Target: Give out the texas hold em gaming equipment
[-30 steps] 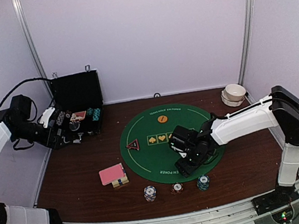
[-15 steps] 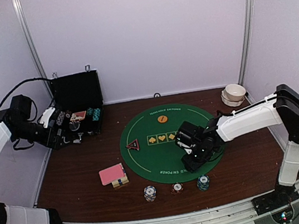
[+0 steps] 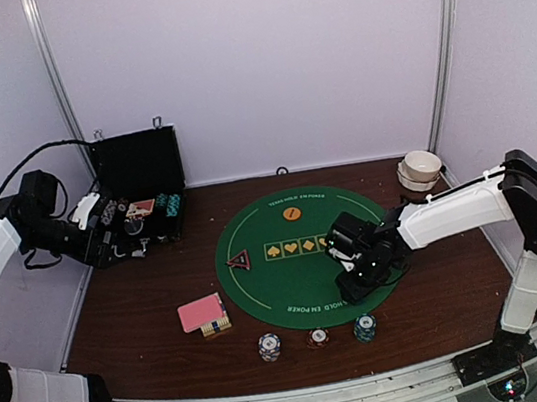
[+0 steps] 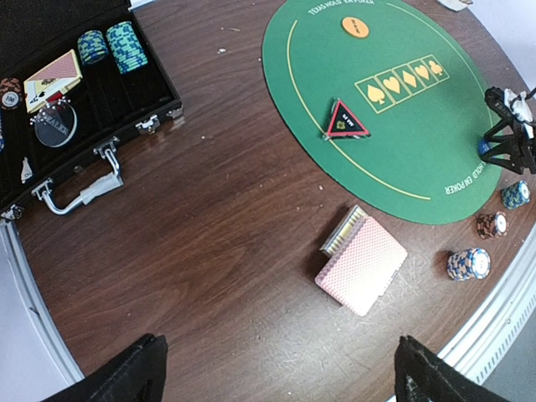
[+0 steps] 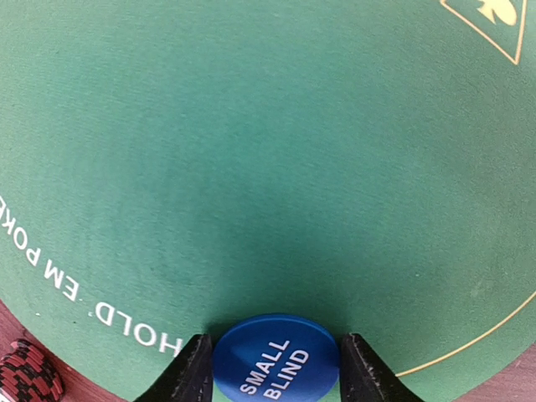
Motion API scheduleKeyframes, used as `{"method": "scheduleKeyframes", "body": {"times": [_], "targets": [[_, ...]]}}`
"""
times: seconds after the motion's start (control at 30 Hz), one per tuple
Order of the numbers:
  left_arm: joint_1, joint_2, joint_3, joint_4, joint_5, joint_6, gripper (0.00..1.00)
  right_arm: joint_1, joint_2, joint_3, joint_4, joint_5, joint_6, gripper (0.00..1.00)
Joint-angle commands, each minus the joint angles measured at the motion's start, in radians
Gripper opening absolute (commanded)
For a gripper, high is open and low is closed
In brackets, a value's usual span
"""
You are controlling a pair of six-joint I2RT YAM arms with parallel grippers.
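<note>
My right gripper [image 3: 353, 277] is shut on a blue marker disc [image 5: 275, 366] reading SMALL BLIND, held low over the near right part of the green round mat [image 3: 282, 221]; its fingers [image 5: 188, 377] press both sides of the disc. My left gripper [image 3: 122, 233] is open and empty, high by the black case [image 3: 138, 170]. On the mat lie an orange disc [image 3: 292, 214] and a red-black triangle marker [image 3: 239, 260]. A pink-backed card deck [image 3: 203, 314] lies left of the mat. Three chip stacks [image 3: 317, 337] stand along the near edge. The case holds more chips [image 4: 115, 46] and cards [image 4: 54, 77].
A white bowl [image 3: 420, 168] stands at the back right corner. The open case sits at the back left, its lid upright. The table's near edge with a metal rail [image 3: 308, 397] runs just in front of the chip stacks.
My right gripper has moved a little to the right and closed on the blue disc. The left arm has not moved.
</note>
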Motion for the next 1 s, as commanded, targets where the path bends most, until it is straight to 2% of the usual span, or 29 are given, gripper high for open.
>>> {"method": "scheduleKeyframes", "body": {"times": [0.0,0.17,0.5,0.73,0.97], "targets": [[-0.004,0.007,0.026,-0.009,-0.005,0.018,0.98,-0.018,-0.03,-0.019,-0.061,0.03,-0.017,0.5],[-0.005,0.004,0.026,-0.012,-0.01,0.023,0.98,-0.018,-0.063,0.015,-0.088,0.042,-0.034,0.63],[-0.004,0.003,0.033,-0.023,-0.011,0.027,0.98,0.042,-0.216,0.097,-0.231,0.072,-0.07,0.83],[-0.004,-0.005,0.034,-0.028,-0.009,0.028,0.98,0.168,-0.297,0.032,-0.311,0.039,0.001,0.87],[-0.005,-0.003,0.038,-0.028,-0.001,0.025,0.98,0.239,-0.31,-0.064,-0.261,-0.013,0.101,0.85]]}}
